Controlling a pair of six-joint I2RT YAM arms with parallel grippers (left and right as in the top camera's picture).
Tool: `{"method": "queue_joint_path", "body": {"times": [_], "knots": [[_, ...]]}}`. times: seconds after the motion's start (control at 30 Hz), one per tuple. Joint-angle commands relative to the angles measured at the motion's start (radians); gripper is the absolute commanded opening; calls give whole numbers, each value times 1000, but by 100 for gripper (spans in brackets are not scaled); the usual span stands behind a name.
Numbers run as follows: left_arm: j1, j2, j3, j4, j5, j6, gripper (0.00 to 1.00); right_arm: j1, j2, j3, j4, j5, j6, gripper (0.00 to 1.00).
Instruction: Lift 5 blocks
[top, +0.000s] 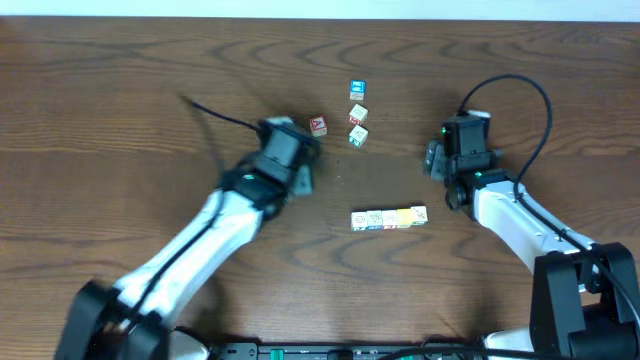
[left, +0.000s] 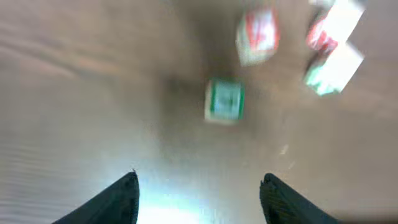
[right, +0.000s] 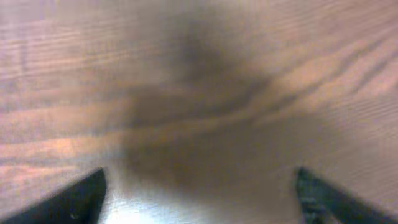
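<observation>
Several blocks (top: 389, 218) lie in a tight row on the table, a yellow-faced one (top: 405, 216) near the right end and the others cream with small pictures. My right gripper (top: 436, 158) hovers up and to the right of the row. In the blurred right wrist view it (right: 200, 177) is open, with only bare wood between its fingers. My left gripper (top: 302, 152) is further left, near the loose cubes. In its wrist view it (left: 199, 180) is open and empty, and a green-faced cube (left: 224, 99) lies just ahead of it.
Loose cubes sit at the back centre: a red-faced cube (top: 318, 125), a blue-faced cube (top: 357, 90), a cream and red cube (top: 358, 114) and a green and white cube (top: 357, 136). A black cable (top: 215, 112) trails behind the left arm.
</observation>
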Motion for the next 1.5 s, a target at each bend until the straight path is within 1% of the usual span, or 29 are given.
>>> {"method": "queue_joint_path", "body": {"times": [0.0, 0.17, 0.3, 0.53, 0.57, 0.6, 0.73, 0.8, 0.9, 0.97, 1.1, 1.13, 1.2, 1.27, 1.37, 1.47], "knots": [[43, -85, 28, -8, -26, 28, 67, -16, 9, 2, 29, 19, 3, 99], [58, -161, 28, -19, -26, 28, 73, -14, 9, 2, 18, 15, 3, 99], [58, -190, 28, -19, -26, 28, 75, -14, 9, 2, 18, 15, 3, 99], [54, -195, 28, -18, -29, 31, 75, -14, 9, 2, 18, 15, 3, 99], [54, -195, 28, -18, -37, 42, 79, -14, 9, 2, 18, 15, 3, 99], [54, -195, 28, -20, -36, 42, 80, -14, 9, 2, 18, 15, 3, 99], [54, -193, 27, -79, -37, 42, 80, -14, 9, 2, 18, 15, 3, 99], [55, -193, 27, -72, -36, 34, 80, -14, 9, 2, 18, 15, 3, 99], [55, -193, 27, 8, -39, 32, 80, -14, 9, 2, 18, 15, 3, 99], [59, -194, 27, 78, -39, 80, 80, -14, 9, 2, 18, 15, 3, 99], [68, -206, 27, 273, -37, 198, 80, -14, 9, 2, 18, 15, 3, 99], [70, -214, 27, 313, -37, 210, 80, -14, 9, 2, 18, 15, 3, 99], [70, -245, 26, 388, -37, 232, 81, -14, 9, 2, 18, 15, 3, 99], [75, -305, 16, 451, -38, 291, 80, -14, 9, 2, 18, 15, 3, 99], [84, -412, -12, 466, -37, 384, 80, -14, 9, 2, 18, 15, 3, 99], [134, -538, -67, 433, -35, 397, 80, -14, 9, 2, 18, 15, 3, 99]]}}
